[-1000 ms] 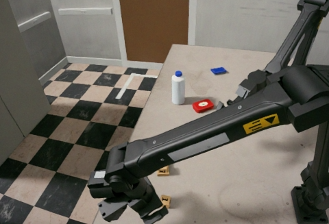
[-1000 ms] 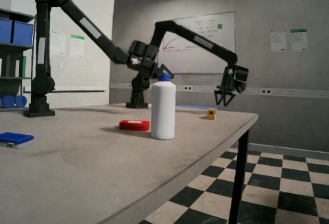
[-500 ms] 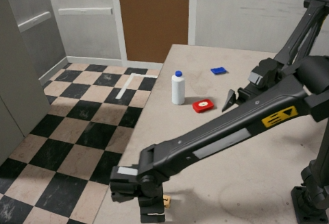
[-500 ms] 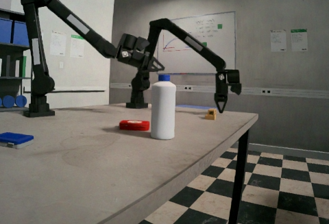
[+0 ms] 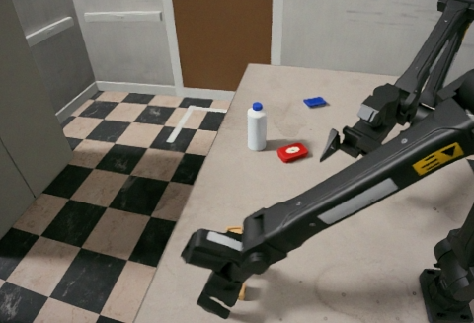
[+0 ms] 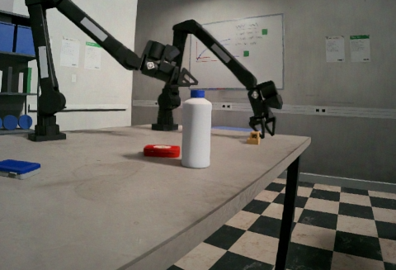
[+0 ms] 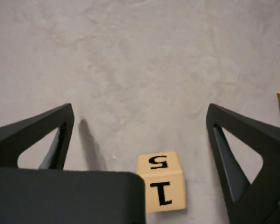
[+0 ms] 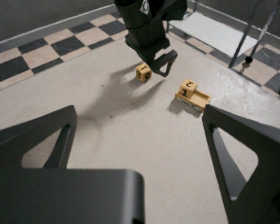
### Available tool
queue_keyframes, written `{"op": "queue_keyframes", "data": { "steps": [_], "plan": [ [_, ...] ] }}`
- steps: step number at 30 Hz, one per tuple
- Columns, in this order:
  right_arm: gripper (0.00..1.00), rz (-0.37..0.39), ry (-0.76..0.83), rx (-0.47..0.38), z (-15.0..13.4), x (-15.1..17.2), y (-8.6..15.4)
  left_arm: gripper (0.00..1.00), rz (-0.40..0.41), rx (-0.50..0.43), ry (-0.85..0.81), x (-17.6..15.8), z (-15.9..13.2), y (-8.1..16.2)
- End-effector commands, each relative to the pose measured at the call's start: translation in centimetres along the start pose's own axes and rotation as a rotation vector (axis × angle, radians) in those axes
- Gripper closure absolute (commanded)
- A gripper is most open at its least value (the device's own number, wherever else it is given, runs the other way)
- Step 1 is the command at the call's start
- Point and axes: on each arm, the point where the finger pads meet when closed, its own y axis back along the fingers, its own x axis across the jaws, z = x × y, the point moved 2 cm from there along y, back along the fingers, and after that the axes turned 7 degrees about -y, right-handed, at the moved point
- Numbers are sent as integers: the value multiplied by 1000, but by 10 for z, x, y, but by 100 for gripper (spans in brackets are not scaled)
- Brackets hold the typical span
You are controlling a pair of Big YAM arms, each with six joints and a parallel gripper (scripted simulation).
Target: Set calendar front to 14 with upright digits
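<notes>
A loose wooden cube (image 5: 242,290) (image 7: 161,182) (image 8: 143,73) rests on the table. In the left wrist view it shows a 5 and a 1, both upside down in the picture. The calendar tray (image 5: 234,229) (image 8: 202,100) holds the other cube (image 8: 188,89) in its left part in the right wrist view; a 2 is on top and a 1 on its near side. My left gripper (image 7: 140,110) (image 6: 267,135) is open and low by the loose cube, which shows between its fingers, not gripped. My right gripper (image 8: 139,111) is open and empty, high above the table and away from the tray.
A white bottle with a blue cap (image 5: 257,128) (image 6: 196,132) stands near the table edge. A red case (image 5: 292,152) (image 6: 162,151) lies beside it, and a blue box (image 5: 315,102) (image 6: 18,168) lies farther off. The left arm hides much of the tray in the top view.
</notes>
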Motion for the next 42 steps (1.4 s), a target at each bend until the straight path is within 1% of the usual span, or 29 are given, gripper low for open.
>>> {"op": "queue_keyframes", "data": {
  "steps": [1, 6, 8, 10, 11, 12, 16, 21, 23, 25, 27, 28, 29, 31, 32, 33, 38, 40, 41, 42],
  "plan": [
    [0, 7, 6, -4, 5, 4, 0, 0, 59, -151, -205, -3, 26, 20],
    [0, 7, 6, -4, 5, 4, 0, 0, 134, -239, -356, -4, 24, 27],
    [0, 7, 6, -4, 5, 4, 0, 0, 162, -276, -426, -10, 25, 31],
    [0, 7, 6, -4, 5, 4, 0, 0, 162, -276, -426, -10, 25, 31],
    [0, 7, 6, -4, 5, 4, 0, 0, 189, -306, -463, -8, 35, 36],
    [0, 7, 6, -4, 5, 4, 0, 0, 200, -314, -510, -16, 25, 35],
    [0, 7, 6, -4, 5, 4, 0, 0, 291, -387, -652, -22, 22, 47],
    [0, 7, 6, -4, 5, 4, 0, 0, 410, -452, -793, -25, 14, 64],
    [0, 7, 6, -4, 5, 4, 0, 0, 451, -480, -856, -33, 13, 70],
    [0, 7, 6, -4, 5, 4, 0, 0, 495, -500, -900, -35, 10, 77],
    [0, 7, 6, -4, 5, 4, 0, 0, 495, -500, -900, -35, 10, 77],
    [0, 7, 6, -4, 5, 4, 0, 0, 538, -520, -910, -27, 18, 86],
    [0, 7, 6, -4, 5, 4, 0, 0, 539, -511, -927, -32, 5, 84],
    [0, 7, 6, -4, 5, 4, 0, 0, 577, -526, -961, -37, -2, 90],
    [0, 7, 6, -4, 5, 4, 0, 0, 564, -532, -952, -44, -7, 89],
    [0, 7, 6, -4, 5, 4, 0, 0, 543, -520, -943, -48, -14, 86],
    [0, 7, 6, -4, 5, 4, 0, 0, 492, -463, -924, -66, -56, 76],
    [0, 7, 6, -4, 5, 4, 0, 0, 485, -452, -925, -69, -63, 74],
    [0, 7, 6, -4, 5, 4, 0, 0, 500, -464, -925, -66, -53, 78],
    [0, 7, 6, -4, 5, 4, 0, 0, 503, -461, -936, -66, -54, 78]
  ]
}}
